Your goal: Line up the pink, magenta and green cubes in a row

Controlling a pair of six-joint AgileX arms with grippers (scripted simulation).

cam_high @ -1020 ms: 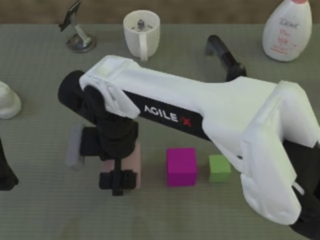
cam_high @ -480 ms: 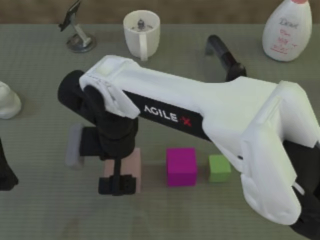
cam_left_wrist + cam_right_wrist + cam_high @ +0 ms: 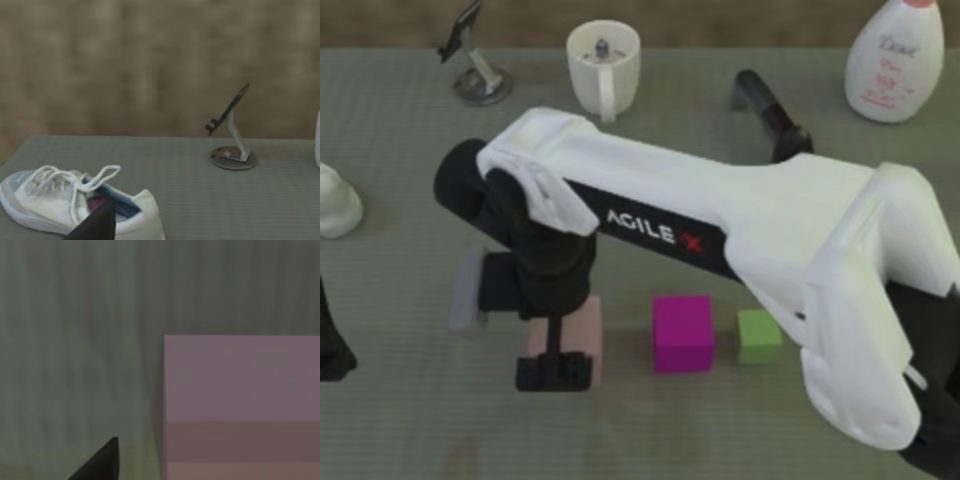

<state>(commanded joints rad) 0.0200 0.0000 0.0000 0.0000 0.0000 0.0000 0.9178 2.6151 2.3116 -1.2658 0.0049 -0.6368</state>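
right hand [image 3: 553,372] over pink cube [image 3: 582,335], fingers' state cannot tell | cube on desk [image 3: 410,420] left of magenta cube [image 3: 682,333], green cube [image 3: 759,336] | risk: lifting drags cube out of row | left arm parked at desk's left edge

I am looking straight down on the tabletop [image 3: 410,420] through the top view, seeing its full width and my right arm [image 3: 740,250] crossing it. My left wrist camera is sitting low, facing level across the surface toward a shoe [image 3: 75,205], a stand [image 3: 231,135] and the back wall; the top view is sharing that stand [image 3: 472,60]. My right wrist camera is hanging very close over the pink cube [image 3: 240,405], which the top view is also showing [image 3: 582,335].
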